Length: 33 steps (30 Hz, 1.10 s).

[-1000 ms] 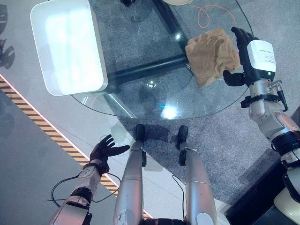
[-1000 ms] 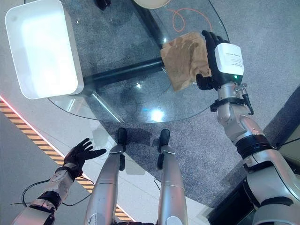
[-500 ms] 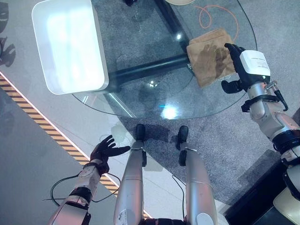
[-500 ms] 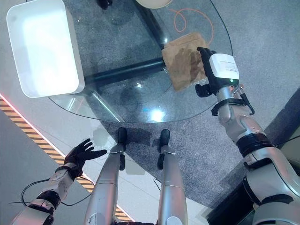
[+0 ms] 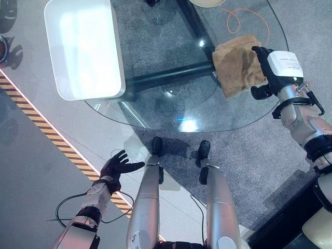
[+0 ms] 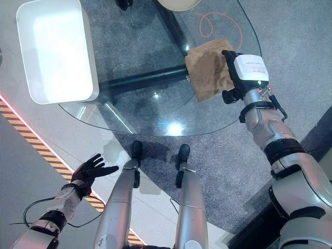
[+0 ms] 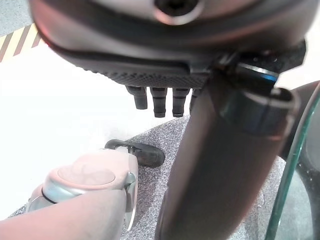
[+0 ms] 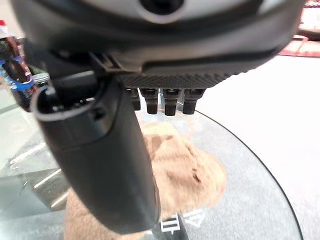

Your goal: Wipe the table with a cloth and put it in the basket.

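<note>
1. One brown cloth lies flat on the glass table, upper right of frame, long axis tilted.
2. Right hand hovers straight-fingered over its right edge.
3. Left hand, spread, hangs lower left; the white basket sits upper left.

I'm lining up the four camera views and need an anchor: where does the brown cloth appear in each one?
Left eye view: the brown cloth lies upper right on the glass table, under the right hand.
Right eye view: upper right, again beside that hand.
Right wrist view: spread on the glass past the fingers.
Left wrist view: not in it.
Shared landmark: the table's curved rim.
</note>
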Available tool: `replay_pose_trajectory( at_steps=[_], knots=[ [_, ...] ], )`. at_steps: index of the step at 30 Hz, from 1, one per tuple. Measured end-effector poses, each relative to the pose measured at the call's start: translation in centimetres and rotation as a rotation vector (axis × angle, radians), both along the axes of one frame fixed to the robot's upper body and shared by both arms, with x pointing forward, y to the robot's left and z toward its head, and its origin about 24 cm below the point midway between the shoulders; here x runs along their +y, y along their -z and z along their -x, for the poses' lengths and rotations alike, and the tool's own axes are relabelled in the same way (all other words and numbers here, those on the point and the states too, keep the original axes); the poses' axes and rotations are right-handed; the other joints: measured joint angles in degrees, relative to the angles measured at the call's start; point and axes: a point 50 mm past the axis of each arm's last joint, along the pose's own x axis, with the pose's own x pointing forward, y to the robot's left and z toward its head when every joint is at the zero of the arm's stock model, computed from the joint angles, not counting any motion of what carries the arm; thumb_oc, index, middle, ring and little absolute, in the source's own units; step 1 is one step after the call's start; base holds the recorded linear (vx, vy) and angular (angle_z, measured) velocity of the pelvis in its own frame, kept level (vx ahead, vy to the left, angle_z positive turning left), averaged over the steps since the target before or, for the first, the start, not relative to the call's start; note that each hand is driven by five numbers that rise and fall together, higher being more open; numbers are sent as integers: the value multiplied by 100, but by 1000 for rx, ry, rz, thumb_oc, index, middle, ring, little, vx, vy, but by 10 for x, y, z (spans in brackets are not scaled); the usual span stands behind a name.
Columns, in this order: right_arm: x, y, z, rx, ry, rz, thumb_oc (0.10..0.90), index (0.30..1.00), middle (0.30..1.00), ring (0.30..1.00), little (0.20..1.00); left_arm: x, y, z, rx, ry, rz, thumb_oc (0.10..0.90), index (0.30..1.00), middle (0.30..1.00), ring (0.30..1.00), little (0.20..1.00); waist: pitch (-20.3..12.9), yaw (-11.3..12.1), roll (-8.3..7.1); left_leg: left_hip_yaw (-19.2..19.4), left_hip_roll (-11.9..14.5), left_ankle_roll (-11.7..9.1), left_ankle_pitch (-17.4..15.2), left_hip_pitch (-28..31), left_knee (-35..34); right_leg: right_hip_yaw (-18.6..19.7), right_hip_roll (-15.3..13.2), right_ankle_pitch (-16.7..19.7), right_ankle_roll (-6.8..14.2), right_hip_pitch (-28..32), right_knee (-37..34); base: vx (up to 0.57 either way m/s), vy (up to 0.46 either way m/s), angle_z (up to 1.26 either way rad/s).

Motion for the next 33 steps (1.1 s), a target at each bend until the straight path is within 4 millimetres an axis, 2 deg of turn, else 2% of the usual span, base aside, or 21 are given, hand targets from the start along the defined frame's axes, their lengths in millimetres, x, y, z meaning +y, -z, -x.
replay_pose_trajectory(
  at_steps=[7,14,33],
  knots=[
    [-4,-2,-2,21,47,94,800,900,900,900,900,0,0,0,-1,2,0,800,900,900,900,900,-1,128,4,-8,-12,-3,6,-1,0,-7,-14,0,0,0,7,0,0,0],
    [-1,-1,-5,59,62,181,800,900,900,900,900,-1,0,0,2,3,0,800,900,900,900,900,-1,139,6,-11,-53,17,26,-3,-8,-13,-58,-1,2,-2,15,1,1,0],
    [-2,7,-6,161,66,242,800,900,900,900,900,-1,0,0,1,5,1,800,900,900,900,900,0,192,15,-14,-70,20,28,-24,-13,-18,-77,-3,4,-21,17,0,0,0]
  ],
)
